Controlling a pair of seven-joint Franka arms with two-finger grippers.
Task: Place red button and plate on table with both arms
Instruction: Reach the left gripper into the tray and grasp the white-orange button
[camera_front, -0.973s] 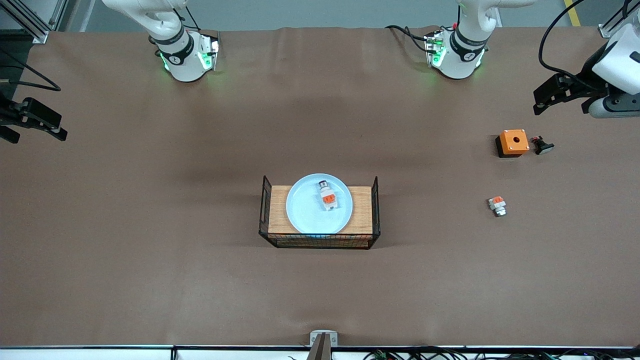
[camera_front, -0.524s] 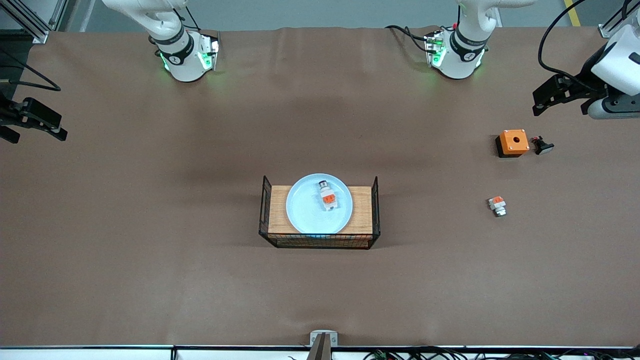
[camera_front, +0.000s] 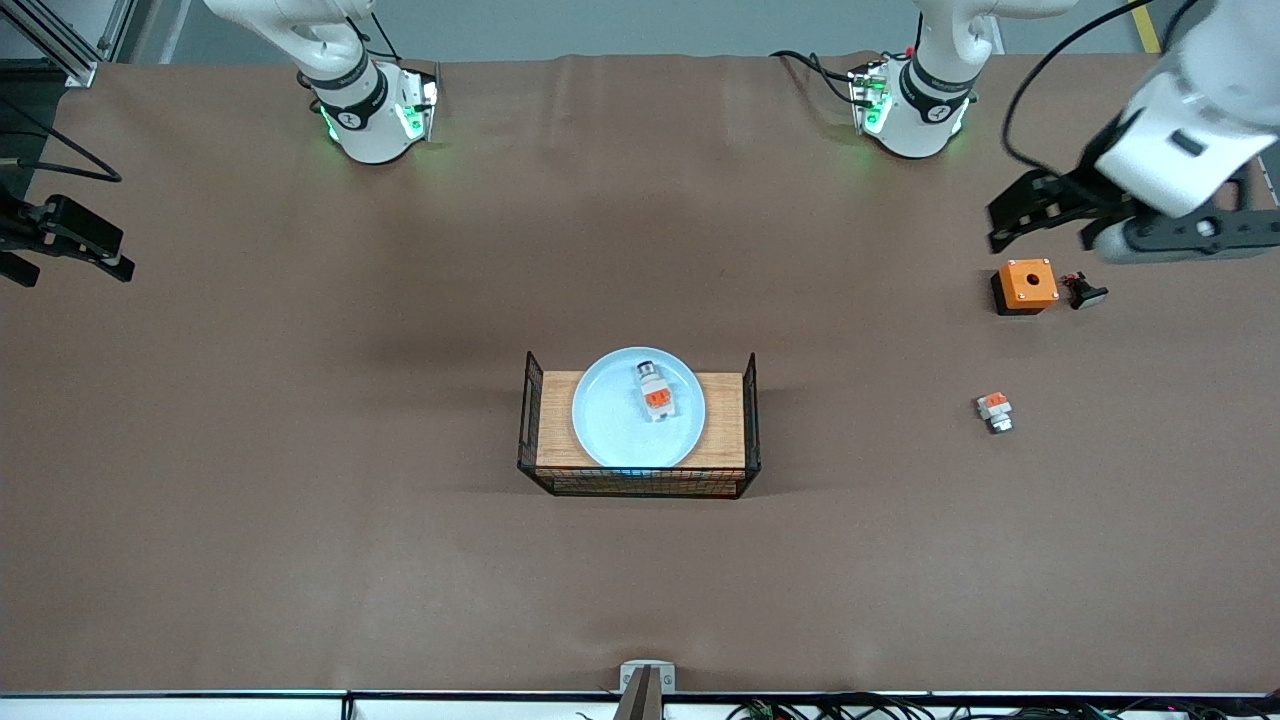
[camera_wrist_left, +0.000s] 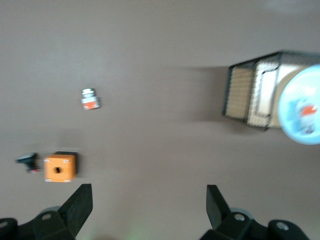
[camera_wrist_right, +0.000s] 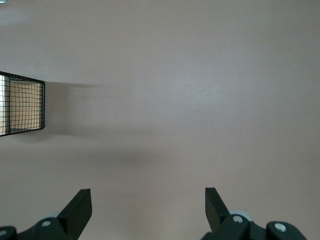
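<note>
Resting on the plate, itself atop the crate, the button lay untouched. Left end effector hung wide open and empty over the bench near the orange box. Right end effector, likewise open and empty, waited toward the right arm's end.

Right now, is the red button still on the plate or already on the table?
On the plate: the red button lies inside the rim of the plate, which sits on the crate, not on the table.
</note>
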